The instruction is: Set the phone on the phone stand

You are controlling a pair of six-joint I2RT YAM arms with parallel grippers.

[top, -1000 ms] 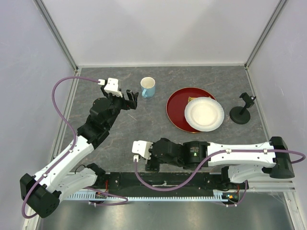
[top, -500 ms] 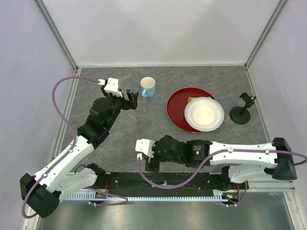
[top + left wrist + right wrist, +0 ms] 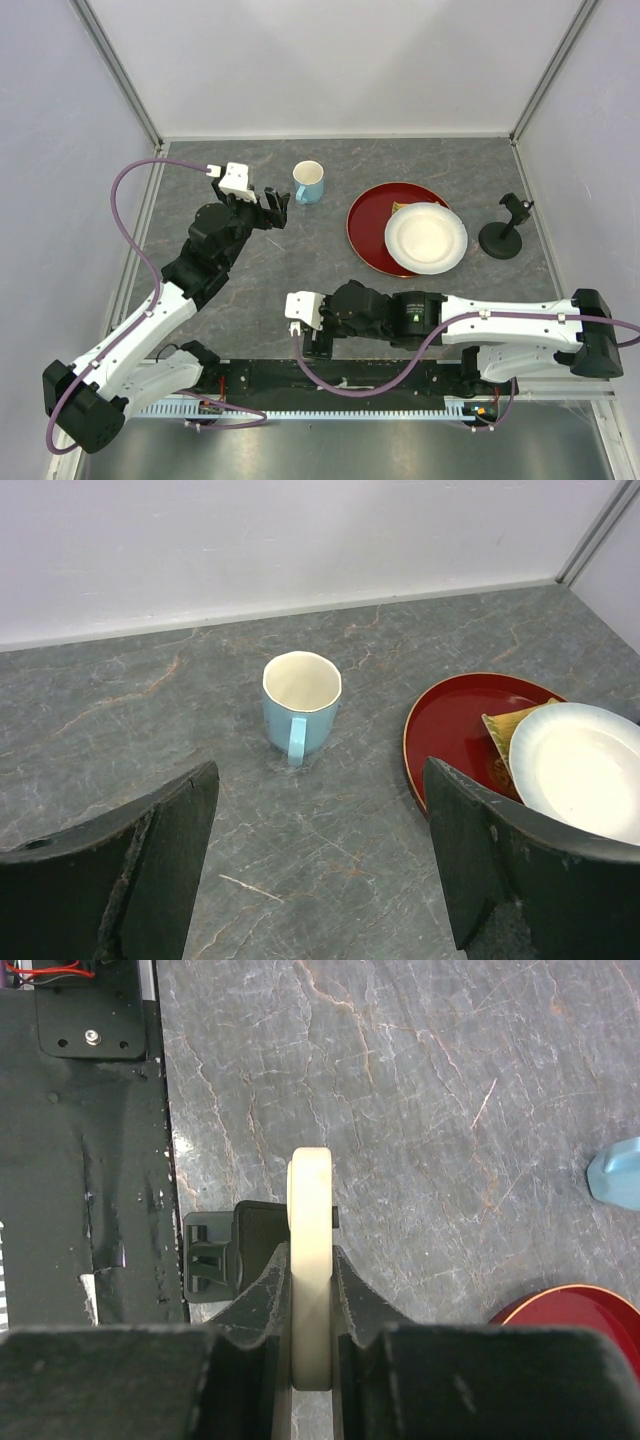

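In the right wrist view the phone [image 3: 310, 1190] shows edge-on as a slim cream strip, with my right gripper [image 3: 311, 1255] shut on its two faces. The black phone stand [image 3: 222, 1255] sits on the table right under and to the left of the phone's lower end; whether they touch I cannot tell. From above, the right gripper [image 3: 320, 335] points down near the table's front edge over the stand [image 3: 318, 348], and the phone is hidden under the wrist. My left gripper [image 3: 320, 880] is open over bare table, with nothing between its fingers.
A light blue mug [image 3: 300, 705] stands just ahead of the left gripper. A red plate [image 3: 372, 225] carries a white plate [image 3: 427, 238] at the right. A tall black pole stand [image 3: 505, 235] is at the far right. The black base rail [image 3: 90, 1160] borders the phone stand.
My right arm has shifted slightly to the right along the front edge with the phone in its grip. The left arm has stayed still.
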